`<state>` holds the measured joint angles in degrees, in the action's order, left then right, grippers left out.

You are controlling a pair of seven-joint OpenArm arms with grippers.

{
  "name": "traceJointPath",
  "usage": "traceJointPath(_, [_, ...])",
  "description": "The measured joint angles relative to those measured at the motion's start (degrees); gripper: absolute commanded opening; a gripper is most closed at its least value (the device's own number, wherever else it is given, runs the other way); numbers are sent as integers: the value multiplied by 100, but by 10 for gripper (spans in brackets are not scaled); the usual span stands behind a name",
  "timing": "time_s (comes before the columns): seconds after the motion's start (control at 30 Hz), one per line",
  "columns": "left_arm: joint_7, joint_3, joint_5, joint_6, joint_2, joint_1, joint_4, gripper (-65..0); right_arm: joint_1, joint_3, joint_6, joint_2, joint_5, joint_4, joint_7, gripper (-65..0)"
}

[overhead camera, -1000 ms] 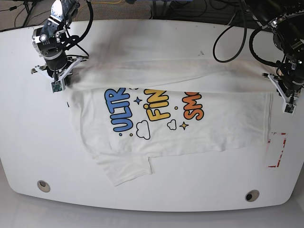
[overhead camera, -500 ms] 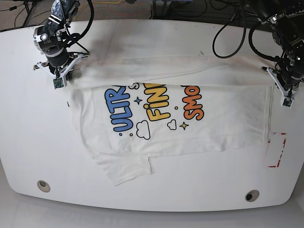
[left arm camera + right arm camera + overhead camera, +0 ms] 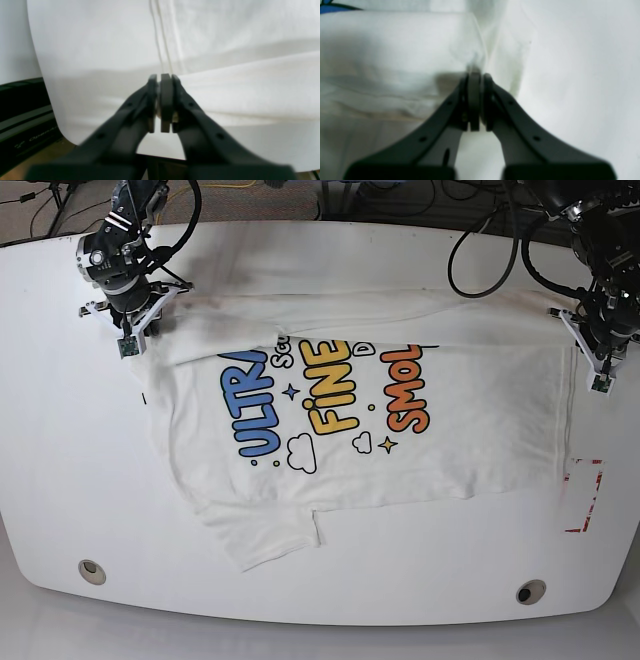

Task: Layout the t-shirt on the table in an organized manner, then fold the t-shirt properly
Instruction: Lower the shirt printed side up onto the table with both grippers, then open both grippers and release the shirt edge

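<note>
The white t-shirt lies print side up on the table, with "ULTRA", "FINE" and "SMOL" showing. Its far edge is stretched in a band between the two grippers. A sleeve sticks out at the near left. My right gripper is at the shirt's far left corner. In the right wrist view this gripper is shut on a bunch of the t-shirt. My left gripper is at the far right corner. Seen from the left wrist, it has its jaws pressed close on the hem of the t-shirt.
A red-white tape rectangle sits on the table right of the shirt. Two round metal grommets lie near the front edge. Dark cables loop behind the far edge. The table's rounded corner and dark floor show in the left wrist view.
Both grippers moved toward the far edge, drawing the folded-over top layer back with them. The lettering, half covered before, now shows more fully.
</note>
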<state>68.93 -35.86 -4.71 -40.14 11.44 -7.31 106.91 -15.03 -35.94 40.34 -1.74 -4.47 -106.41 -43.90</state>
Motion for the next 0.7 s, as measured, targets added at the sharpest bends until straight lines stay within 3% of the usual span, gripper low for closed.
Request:
traceJointPath(0.2, [-2,0,2,2,2,-131,0,-375,-39,0,-2,0,0,-2,13,-331])
traceJointPath(0.4, [-4,-2,22,2,4,-153,-24,-303,-205,0,-4,0,-20,-164,-11,-147])
traceJointPath(0.5, [-4,-7,20,4,4,-118,-149,-301,-267,0,-2,0,-20,-317,-7,-117])
traceJointPath(0.7, [22,-11,-11,0,146,-46,-229,-300,-280,0,-7,-2,48,-662,0,-117])
